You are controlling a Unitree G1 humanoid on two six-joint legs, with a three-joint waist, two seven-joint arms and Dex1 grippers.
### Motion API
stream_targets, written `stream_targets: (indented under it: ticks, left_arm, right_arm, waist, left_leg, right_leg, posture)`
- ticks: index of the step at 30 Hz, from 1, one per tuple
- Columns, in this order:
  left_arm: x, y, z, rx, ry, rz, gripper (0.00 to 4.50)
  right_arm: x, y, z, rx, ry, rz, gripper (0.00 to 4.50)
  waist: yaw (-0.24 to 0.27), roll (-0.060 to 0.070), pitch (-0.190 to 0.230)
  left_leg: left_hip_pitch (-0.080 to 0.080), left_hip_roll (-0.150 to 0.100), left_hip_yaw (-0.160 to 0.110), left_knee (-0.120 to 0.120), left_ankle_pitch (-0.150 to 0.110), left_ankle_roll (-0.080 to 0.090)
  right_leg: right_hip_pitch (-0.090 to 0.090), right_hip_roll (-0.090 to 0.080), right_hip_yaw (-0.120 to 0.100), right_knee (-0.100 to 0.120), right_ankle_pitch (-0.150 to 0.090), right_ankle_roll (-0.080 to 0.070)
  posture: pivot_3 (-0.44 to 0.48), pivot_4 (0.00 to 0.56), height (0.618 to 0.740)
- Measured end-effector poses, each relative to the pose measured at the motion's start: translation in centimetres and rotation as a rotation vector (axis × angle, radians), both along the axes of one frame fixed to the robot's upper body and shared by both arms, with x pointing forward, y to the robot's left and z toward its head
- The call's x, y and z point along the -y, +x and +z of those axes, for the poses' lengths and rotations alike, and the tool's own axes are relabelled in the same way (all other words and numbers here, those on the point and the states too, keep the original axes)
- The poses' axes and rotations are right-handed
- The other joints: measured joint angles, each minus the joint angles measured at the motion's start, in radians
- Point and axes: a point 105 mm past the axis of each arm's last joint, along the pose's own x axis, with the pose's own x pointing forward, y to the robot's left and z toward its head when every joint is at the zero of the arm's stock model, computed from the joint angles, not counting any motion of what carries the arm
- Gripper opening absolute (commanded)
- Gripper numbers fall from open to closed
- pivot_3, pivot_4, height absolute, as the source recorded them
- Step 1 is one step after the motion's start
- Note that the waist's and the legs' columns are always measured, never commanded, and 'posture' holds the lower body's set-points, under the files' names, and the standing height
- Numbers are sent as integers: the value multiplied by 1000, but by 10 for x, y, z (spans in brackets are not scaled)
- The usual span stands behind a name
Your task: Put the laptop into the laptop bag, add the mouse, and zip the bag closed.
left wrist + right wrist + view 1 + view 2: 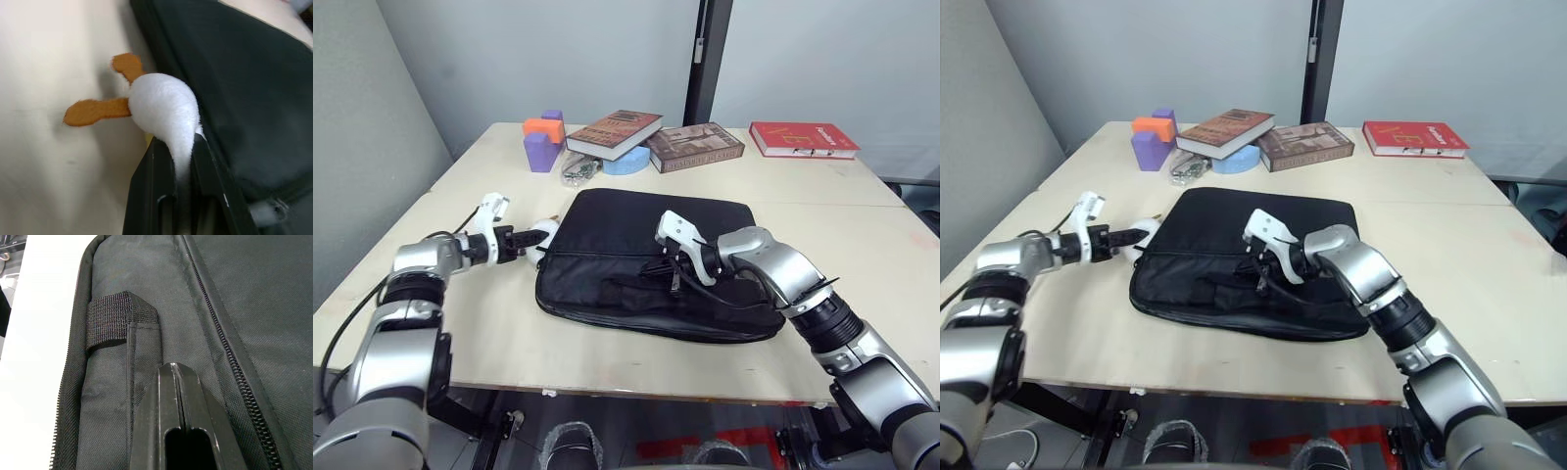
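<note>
The black laptop bag (pixel 636 220) lies flat in the middle of the table, its zip (pixel 230 357) running along the fabric beside a strap handle (pixel 117 316). My left gripper (pixel 524 239) is at the bag's left edge, shut on a white plush body with two orange flaps that touches the bag's side. My right gripper (pixel 674 276) rests on the bag's top near the handles. Its fingers (pixel 172 382) are pressed together with nothing visible between them. The laptop is hidden.
At the table's far side lie two brown books (pixel 614 130) (pixel 695 147), a red book (pixel 803 139), purple and orange blocks (pixel 542 140), a blue round object (pixel 626 161) and a small clear bundle (pixel 578 170). Bare tabletop (pixel 862 245) stretches right of the bag.
</note>
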Motion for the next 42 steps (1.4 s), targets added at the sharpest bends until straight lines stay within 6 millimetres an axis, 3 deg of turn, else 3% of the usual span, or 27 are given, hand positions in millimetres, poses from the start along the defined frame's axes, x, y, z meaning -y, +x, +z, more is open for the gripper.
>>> stream_targets:
  ticks: [4,6,16,21,25,33,42]
  left_arm:
    - [-3,-15,25,61,2,-64,16]
    - [-2,-22,29,61,-2,-80,16]
    - [-27,-93,7,-87,44,-84,16]
    - [-28,-109,9,-100,7,-55,16]
    - [-24,-125,-9,-168,-28,-55,16]
    - [-38,-149,-39,-276,-78,60,16]
    - [-24,-168,-47,-302,-75,21,16]
  right_arm:
    - [-3,0,-2,-11,11,1,0]
    - [-4,0,-2,-15,13,7,0]
    - [-5,-5,-3,-33,5,46,0]
    - [-9,-9,-5,-47,3,73,0]
    - [-11,-10,-5,-52,2,89,0]
    - [-18,-8,-6,-56,-5,102,0]
    - [-21,-7,-7,-60,-13,126,0]
  waist:
    - [0,0,0]
    - [-2,0,0]
    - [-10,0,0]
    - [-14,0,0]
    - [-22,0,0]
    - [-35,-1,-1]
    - [-38,-2,-2]
  left_leg:
    - [0,0,0,0,0,0]
    - [1,0,0,0,0,0]
    - [0,1,1,-5,0,-1]
    - [0,1,1,-5,0,-1]
    - [0,1,2,-7,0,-1]
    - [1,4,3,-7,-1,-1]
    - [5,12,4,-8,-1,-4]
  right_leg:
    - [0,0,0,0,0,-1]
    - [0,0,0,1,0,0]
    - [-3,1,0,-2,-1,-1]
    - [-4,1,1,-1,-1,-1]
    - [-4,2,1,-2,-1,-1]
    - [-5,5,2,-2,-1,-1]
    - [-5,12,2,-1,-1,-1]
  posture:
    - [0,150,730]
    - [0,150,730]
    - [0,150,730]
    - [0,150,730]
    - [0,150,730]
    - [0,150,730]
    - [0,150,730]
